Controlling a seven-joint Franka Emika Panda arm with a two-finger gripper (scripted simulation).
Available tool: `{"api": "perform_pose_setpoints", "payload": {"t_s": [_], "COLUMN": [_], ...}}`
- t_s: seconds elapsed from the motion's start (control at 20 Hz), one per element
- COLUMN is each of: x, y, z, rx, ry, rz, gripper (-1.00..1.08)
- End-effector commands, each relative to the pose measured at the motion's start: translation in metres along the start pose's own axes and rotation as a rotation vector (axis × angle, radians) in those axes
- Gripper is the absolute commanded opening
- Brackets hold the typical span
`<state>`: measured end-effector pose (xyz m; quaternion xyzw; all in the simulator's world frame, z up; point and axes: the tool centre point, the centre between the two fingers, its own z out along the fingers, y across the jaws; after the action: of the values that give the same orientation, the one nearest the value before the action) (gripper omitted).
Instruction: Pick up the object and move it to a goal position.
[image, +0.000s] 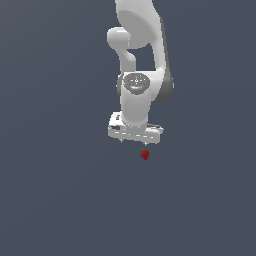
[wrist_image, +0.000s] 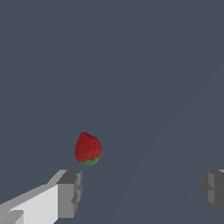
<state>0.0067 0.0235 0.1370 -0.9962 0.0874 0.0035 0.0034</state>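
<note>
The object (wrist_image: 88, 148) reads in my wrist view as a small strawberry: a dark red, slightly lumpy body tapering to a blunt tip, with a fringe of green at the other end. I judge it light, far lighter than anything this arm would notice, and its shape suggests it could roll or tip if nudged from 1 side only. If it behaves like the fruit it resembles, it would be soft and easy to bruise, though in a simulation I cannot tell how stiff it really is. Its skin looks smooth enough to slip out of a shallow pinch.

I would take hold across the widest part of the red body, the 2 fingers meeting its flanks squarely, rather than at the narrow tip or the green end, where the taper could squeeze it out.

It lies on the bare grey table (image: 60, 200), not held and not touched. In the exterior view it (image: 145, 155) sits just below the pincer (image: 135, 143) and a little off its centre line. The wrist view agrees: it lies ahead of 1 fingertip (wrist_image: 70, 192), not midway between the 2.

The pincer stands wide apart, empty, with ample room for so small a thing. I judge it needs a small sideways correction before descending.
</note>
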Motion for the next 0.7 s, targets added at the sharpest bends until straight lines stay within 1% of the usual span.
{"api": "perform_pose_setpoints", "payload": {"t_s": [0.0, 0.3, 0.65], "x": [-0.002, -0.008, -0.014], "y": [-0.011, -0.035, -0.053], "z": [0.012, 0.039, 0.058], "rx": [-0.001, -0.003, -0.005], "ry": [0.001, 0.004, 0.007], "rz": [0.039, 0.134, 0.203], "gripper": [1.00, 1.00, 1.00]}}
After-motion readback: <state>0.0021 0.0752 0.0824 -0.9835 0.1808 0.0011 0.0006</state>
